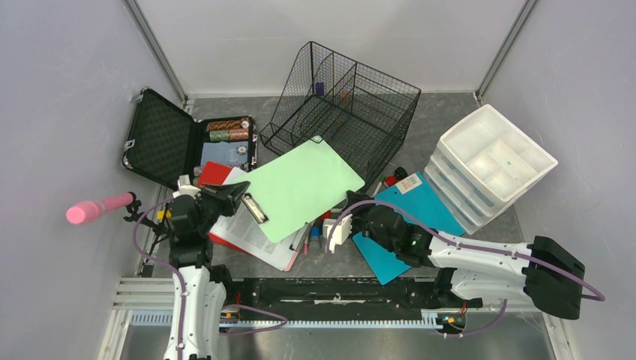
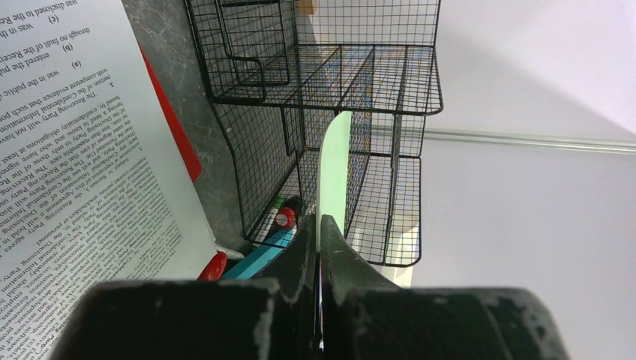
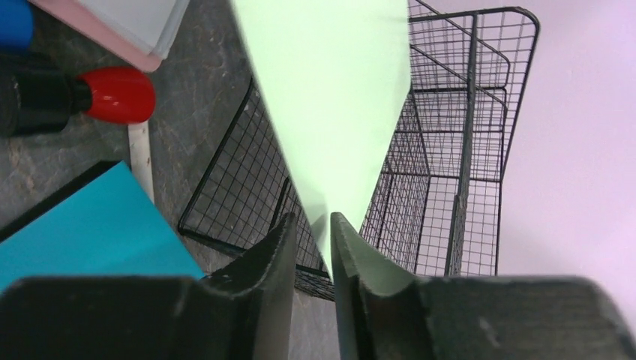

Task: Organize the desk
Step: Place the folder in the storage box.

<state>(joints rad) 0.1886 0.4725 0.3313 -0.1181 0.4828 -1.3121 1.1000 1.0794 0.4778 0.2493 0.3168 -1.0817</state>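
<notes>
On the dark mottled desk (image 1: 450, 127), a pale green sheet (image 1: 300, 184) is lifted over the middle, tilted toward the black wire basket (image 1: 341, 97). My left gripper (image 1: 238, 192) is shut on the sheet's left edge. In the left wrist view the sheet (image 2: 332, 165) stands edge-on between my closed fingers (image 2: 319, 229). My right gripper (image 1: 351, 202) is at the sheet's near right corner. In the right wrist view its jaws (image 3: 309, 223) stand narrowly apart, with the green corner (image 3: 330, 97) tapering down between them.
A clipboard of printed pages (image 1: 247, 232) lies on a red folder (image 1: 214, 174) under the left gripper. Markers (image 1: 315, 229) and a teal folder (image 1: 420, 214) lie near the right gripper. A black foam case (image 1: 161, 139) is at back left, white drawers (image 1: 491, 161) at right.
</notes>
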